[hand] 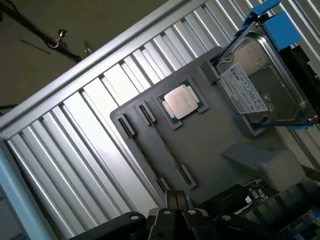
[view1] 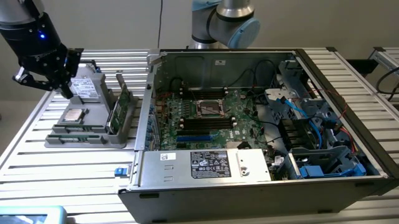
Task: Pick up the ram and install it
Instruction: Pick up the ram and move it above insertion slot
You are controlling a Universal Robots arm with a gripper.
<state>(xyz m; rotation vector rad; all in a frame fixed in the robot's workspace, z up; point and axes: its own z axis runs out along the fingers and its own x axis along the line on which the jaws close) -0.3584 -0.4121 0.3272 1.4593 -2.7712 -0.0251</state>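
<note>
The ram [hand: 167,147] is a thin stick standing on edge between grey clips on the grey holder tray [hand: 210,145], next to a square silver processor chip [hand: 182,102]. In the exterior view the ram [view1: 74,138] lies along the tray's [view1: 93,127] front edge. My black gripper [view1: 65,92] hangs above the tray's front part, over the ram. In the wrist view the gripper [hand: 172,199] is shut with nothing between its fingers. The open computer case [view1: 249,126] shows the green motherboard with black memory slots [view1: 206,122].
One taller green card stands upright at the tray's side nearest the case. The case's metal wall [view1: 149,98] rises just beside it. Cables and a blue drive cage [view1: 324,163] crowd the case on the exterior view's right. A slatted metal table [view1: 68,172] carries everything.
</note>
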